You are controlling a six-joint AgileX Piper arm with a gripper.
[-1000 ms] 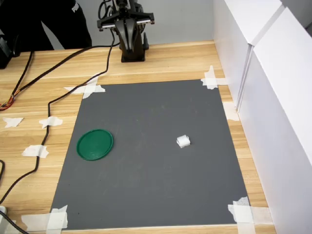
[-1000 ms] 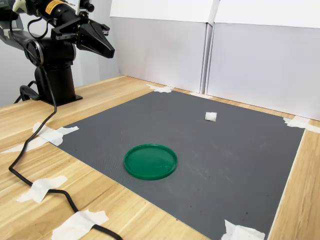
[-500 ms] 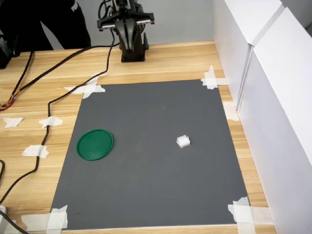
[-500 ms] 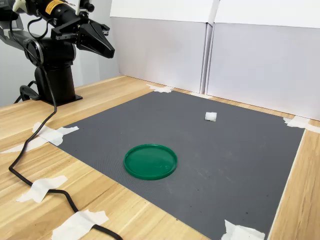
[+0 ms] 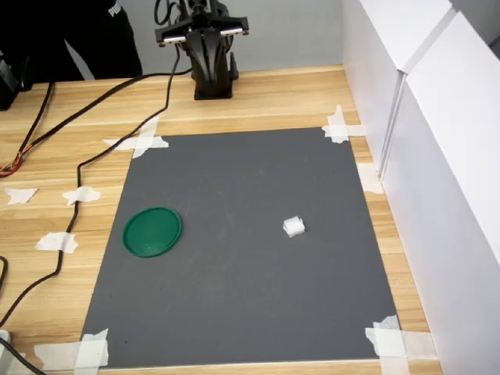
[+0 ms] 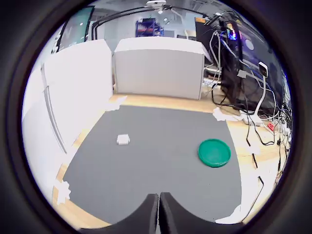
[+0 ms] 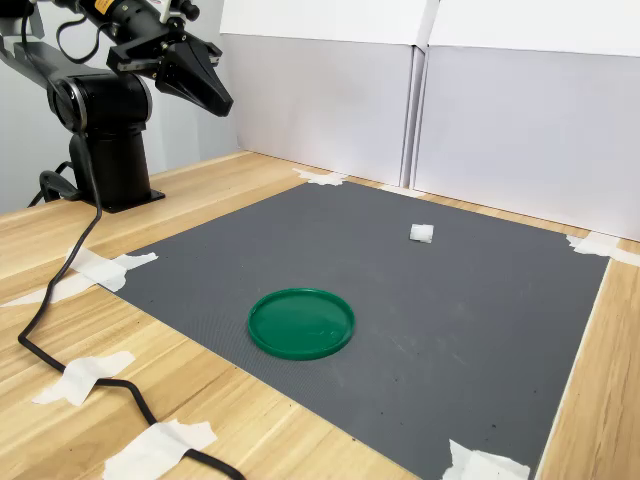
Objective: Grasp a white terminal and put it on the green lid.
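One gripper [image 7: 222,103] hung high over table's far edge, fingers [image 6: 148,214] pressed together, nothing held; white terminal [image 5: 293,226] and green lid [image 5: 152,231] lay well apart on grey mat [image 5: 242,266], both well ahead of gripper, mat between them bare; white wall panels [image 5: 437,156] hemmed one side; terminal detail too small to read.

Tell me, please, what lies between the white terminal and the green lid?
Only bare grey mat lies between white terminal and green lid, shown in the first exterior view.
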